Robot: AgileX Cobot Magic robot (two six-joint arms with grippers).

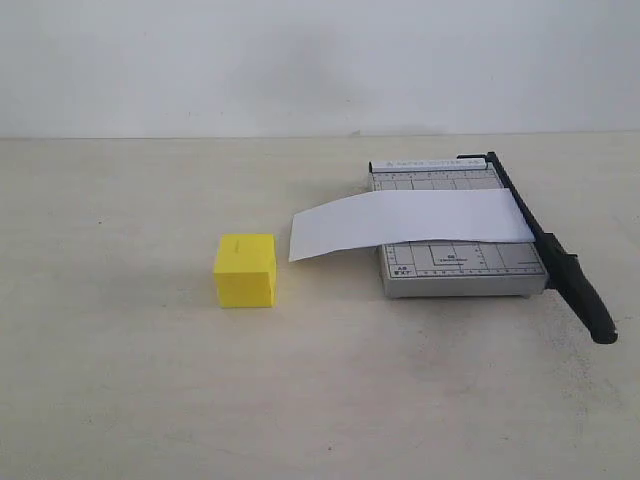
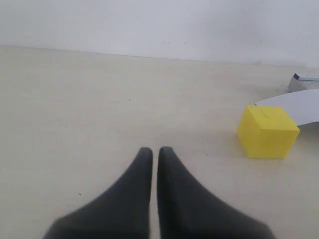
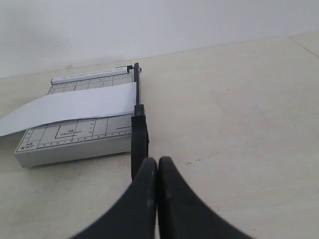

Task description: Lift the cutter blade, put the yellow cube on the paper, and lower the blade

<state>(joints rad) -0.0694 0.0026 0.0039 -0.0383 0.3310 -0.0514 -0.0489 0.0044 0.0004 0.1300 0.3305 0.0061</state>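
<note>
The yellow cube (image 1: 246, 270) rests on the table, left of the grey gridded board (image 1: 455, 268). A white paper (image 1: 410, 222) lies across the board and overhangs its left side. The cutter blade (image 1: 550, 250) lies lowered along the board's right edge, its thick handle sticking out past the near corner. Neither gripper shows in the exterior view. My left gripper (image 2: 155, 149) is shut and empty, with the yellow cube (image 2: 267, 131) ahead and to one side of it. My right gripper (image 3: 157, 160) is shut and empty, just behind the end of the cutter blade (image 3: 139, 135).
The table is pale beige with a white wall behind it. In the left wrist view a corner of the paper (image 2: 299, 105) and of the board (image 2: 305, 79) shows beyond the cube.
</note>
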